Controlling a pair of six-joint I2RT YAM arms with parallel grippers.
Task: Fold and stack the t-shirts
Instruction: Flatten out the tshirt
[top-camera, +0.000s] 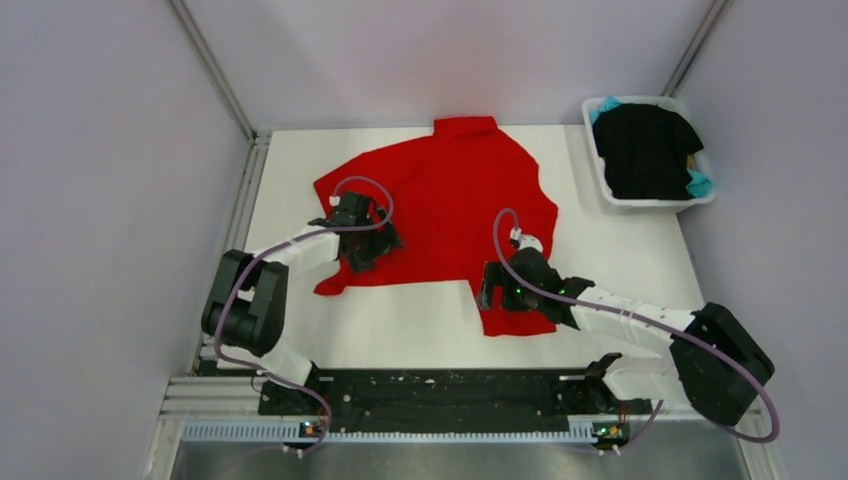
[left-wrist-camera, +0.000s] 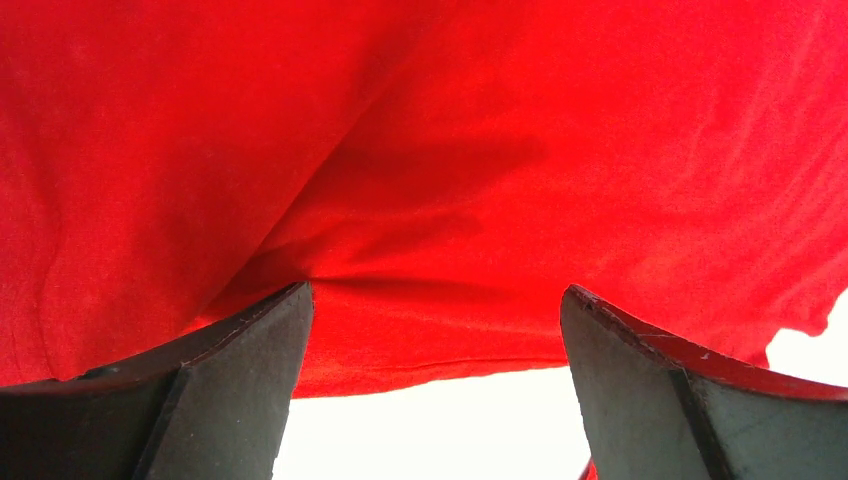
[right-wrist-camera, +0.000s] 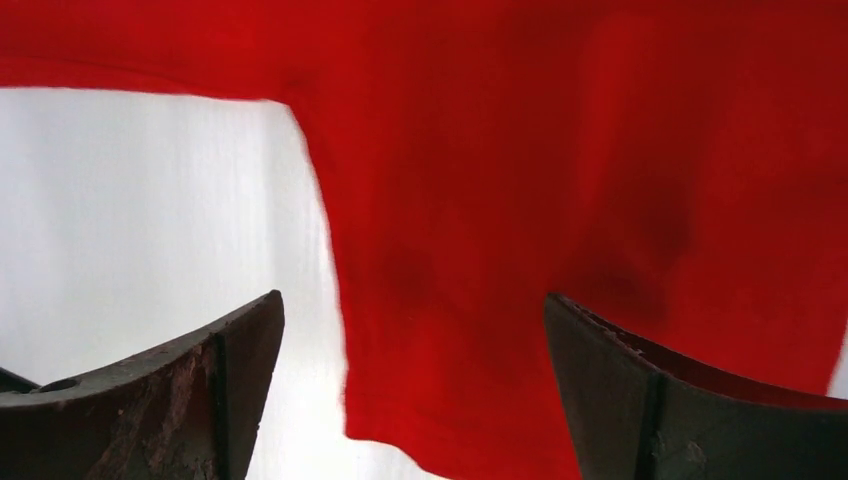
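The red t-shirt (top-camera: 450, 195) is spread rumpled on the surface (top-camera: 620, 260). The left end effector (left-wrist-camera: 435, 292) and right end effector (right-wrist-camera: 412, 297) are held agape over its near edge. The black t-shirt (top-camera: 645, 150) and teal t-shirt (top-camera: 700, 184) are heaped in a tub (top-camera: 660, 203), well apart.

I find nothing to read in any of my views: no words, labels, brands, numbers or signs. The red t-shirt (top-camera: 455, 195) shows only plain cloth. The white tub (top-camera: 660, 203) in the upper right of the frame is too small for me to tell whether it bears any mark.
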